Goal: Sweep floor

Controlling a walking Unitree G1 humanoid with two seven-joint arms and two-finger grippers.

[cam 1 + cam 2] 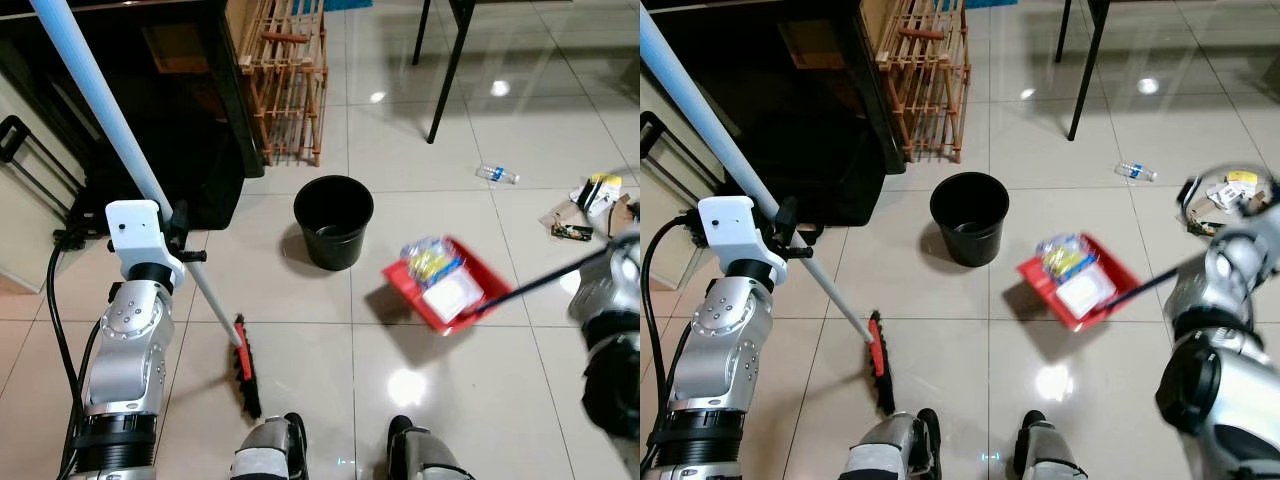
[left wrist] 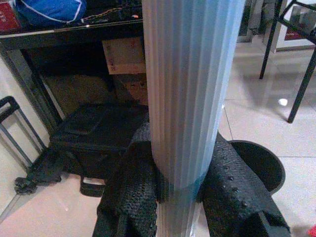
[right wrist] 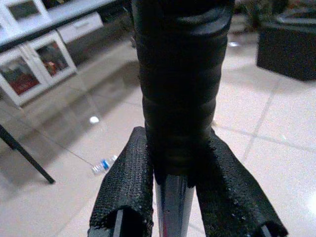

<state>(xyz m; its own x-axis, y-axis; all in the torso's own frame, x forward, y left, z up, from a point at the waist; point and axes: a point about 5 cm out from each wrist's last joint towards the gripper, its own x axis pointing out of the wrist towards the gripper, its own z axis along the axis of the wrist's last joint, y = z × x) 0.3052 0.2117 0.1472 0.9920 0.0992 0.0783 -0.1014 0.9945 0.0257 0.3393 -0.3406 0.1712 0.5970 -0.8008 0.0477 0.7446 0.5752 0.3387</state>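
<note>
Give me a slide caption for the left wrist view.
Left gripper clamped on the pale blue broom handle, black bin beyond.

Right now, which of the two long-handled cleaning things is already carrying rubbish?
The red dustpan, held by the right tool, carries wrappers; the broom, in the left tool, carries nothing.

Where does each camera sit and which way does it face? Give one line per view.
Left eye, right eye: on the head, looking down at the floor, black bucket, red dustpan, both arms, feet.
Left wrist: along the left tool, shut on the broom handle; shares the bucket.
Right wrist: along the right tool, shut on the dustpan handle; shares the water bottle.
</note>
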